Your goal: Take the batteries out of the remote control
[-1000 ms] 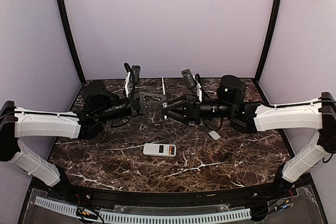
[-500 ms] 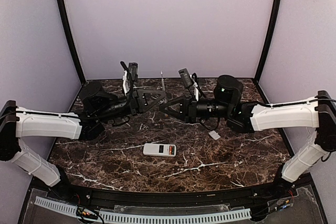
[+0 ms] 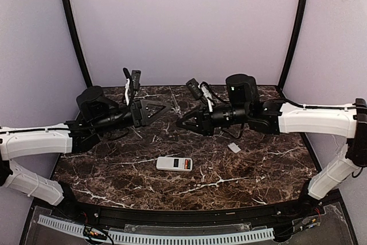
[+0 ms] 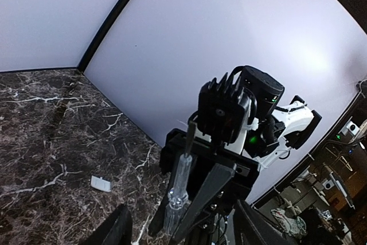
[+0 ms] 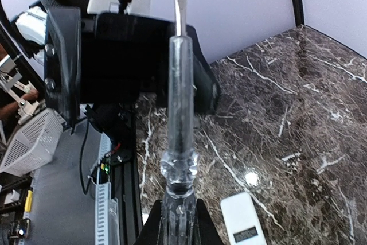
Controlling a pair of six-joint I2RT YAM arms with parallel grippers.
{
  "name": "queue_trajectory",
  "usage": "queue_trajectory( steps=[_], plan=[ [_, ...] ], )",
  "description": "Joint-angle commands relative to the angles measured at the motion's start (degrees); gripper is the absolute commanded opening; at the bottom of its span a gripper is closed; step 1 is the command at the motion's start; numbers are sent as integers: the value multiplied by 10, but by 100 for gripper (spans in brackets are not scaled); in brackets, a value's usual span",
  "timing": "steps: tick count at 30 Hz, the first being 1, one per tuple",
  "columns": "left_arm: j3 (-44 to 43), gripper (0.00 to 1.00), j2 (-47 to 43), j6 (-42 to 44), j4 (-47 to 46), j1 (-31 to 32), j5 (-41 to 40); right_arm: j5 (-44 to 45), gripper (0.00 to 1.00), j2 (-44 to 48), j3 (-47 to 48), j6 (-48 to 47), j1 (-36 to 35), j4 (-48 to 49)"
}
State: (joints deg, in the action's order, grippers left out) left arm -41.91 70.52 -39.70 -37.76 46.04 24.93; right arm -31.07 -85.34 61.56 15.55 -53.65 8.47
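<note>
The white remote control point(image 3: 175, 164) lies flat on the marble table point(image 3: 114, 170), its dark display window facing up; it also shows in the right wrist view point(image 5: 245, 221). The batteries are hidden. Above the back of the table my right gripper point(image 3: 181, 121) point(image 5: 179, 228) is shut on the clear handle of a screwdriver point(image 5: 180, 107), which points upward. My left gripper point(image 3: 163, 109) point(image 4: 183, 234) stands open. In the left wrist view its fingers are well apart on either side of the screwdriver point(image 4: 179, 185) and do not touch it.
A small flat white cover plate point(image 3: 234, 148) point(image 4: 101, 183) lies on the table to the right of the remote. Lilac walls with black corner posts point(image 3: 74, 32) close the back and sides. A white slotted rail point(image 3: 172, 237) runs along the near edge.
The screwdriver has passed from the left gripper to the right: the right shut on it, then the left opened and drew back to the left.
</note>
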Motion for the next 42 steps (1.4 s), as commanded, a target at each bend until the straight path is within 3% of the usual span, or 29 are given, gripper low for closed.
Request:
queue_trajectory(
  steps=[1,5,9,19,26,39,42],
  plan=[
    [-13,62,-55,39,157,-24,5,52,0,25,24,-109,-4,-154],
    [-36,63,-69,46,247,-45,28,76,0,32,40,-144,-5,-205],
    [-54,62,-62,43,278,-52,50,97,0,36,50,-163,-7,-235],
    [-90,54,1,6,256,-51,105,156,0,14,81,-193,-35,-294],
    [-103,48,35,-5,255,-46,113,181,0,-11,101,-203,-46,-315],
    [-103,47,55,-11,244,-36,119,220,0,-48,128,-214,-50,-340],
    [-104,42,65,-14,246,-36,114,220,0,-49,130,-215,-51,-340]
  ],
)
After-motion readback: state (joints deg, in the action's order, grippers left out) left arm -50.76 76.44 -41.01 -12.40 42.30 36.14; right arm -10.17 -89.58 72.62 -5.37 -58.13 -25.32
